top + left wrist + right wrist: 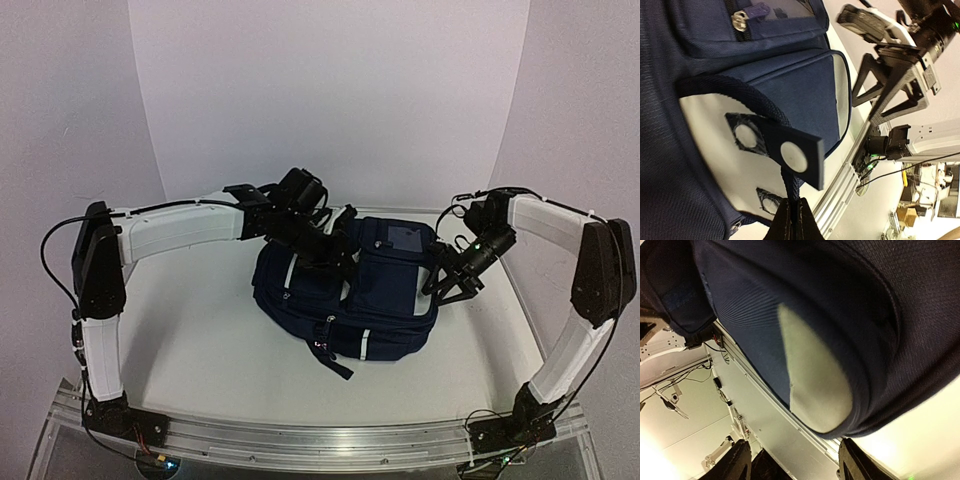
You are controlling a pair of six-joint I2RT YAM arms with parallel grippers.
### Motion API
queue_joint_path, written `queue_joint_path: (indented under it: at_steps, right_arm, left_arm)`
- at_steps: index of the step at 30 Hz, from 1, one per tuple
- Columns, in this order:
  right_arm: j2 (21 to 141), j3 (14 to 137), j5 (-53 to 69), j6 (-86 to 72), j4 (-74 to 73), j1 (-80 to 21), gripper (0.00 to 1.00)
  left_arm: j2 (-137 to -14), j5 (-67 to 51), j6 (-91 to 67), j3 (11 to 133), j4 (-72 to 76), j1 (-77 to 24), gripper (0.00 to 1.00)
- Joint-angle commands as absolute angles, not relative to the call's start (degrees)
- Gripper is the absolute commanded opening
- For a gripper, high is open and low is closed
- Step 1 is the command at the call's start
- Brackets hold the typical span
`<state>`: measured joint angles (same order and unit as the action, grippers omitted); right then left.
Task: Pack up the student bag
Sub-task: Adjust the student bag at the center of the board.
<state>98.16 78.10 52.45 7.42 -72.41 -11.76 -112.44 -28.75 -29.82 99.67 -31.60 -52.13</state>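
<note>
The student bag point(385, 290) lies flat, lengthwise between the claws. The left claw point(790, 207) pinches its strap point(790, 182); the right claw point(795, 452) gapes.

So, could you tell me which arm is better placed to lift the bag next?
Probably left: the left gripper has its jaws shut on the black strap of the student bag, while the right gripper sits open beside it, holding nothing.

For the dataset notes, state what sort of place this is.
Probably a robotics lab test bench: a white table walled by a plain white curved backdrop, two white robot arms bolted to an aluminium rail, working a dark navy fabric backpack, and workshop clutter beyond in the left wrist view.
</note>
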Motion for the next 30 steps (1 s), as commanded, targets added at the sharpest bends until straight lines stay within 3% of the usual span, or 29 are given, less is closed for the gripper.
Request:
queue_joint_path:
  at_steps: [1,10,20,21,25,30]
  right_arm:
    - [100.1,77.8,55.1,6.0,-70.3,-12.5,0.57]
    - [101.1,76.8,55.3,1.3,-63.8,-16.0,0.36]
    - [102.0,77.7,54.6,0.4,-61.6,-17.2,0.32]
    - [101.9,77.7,54.5,0.4,-61.6,-17.2,0.33]
    - [101.1,78.2,53.5,0.4,-61.7,-17.1,0.38]
    - [97.8,79.0,50.2,0.4,-62.0,-17.1,0.55]
  left_arm:
    - [-115.5,-33.8,-26.5,105.2,-35.2,-53.7,0.0]
    - [-119.7,-37.0,-27.5,109.1,-33.2,-54.3,0.0]
    - [-127.9,-36.7,-28.0,115.7,-35.7,-54.4,0.0]
    - [-128.7,-36.1,-28.1,116.3,-36.9,-54.4,0.03]
    - [-130.7,-32.5,-28.4,120.4,-42.6,-54.2,0.41]
    - [-128.4,-29.6,-27.0,122.1,-46.7,-54.3,0.59]
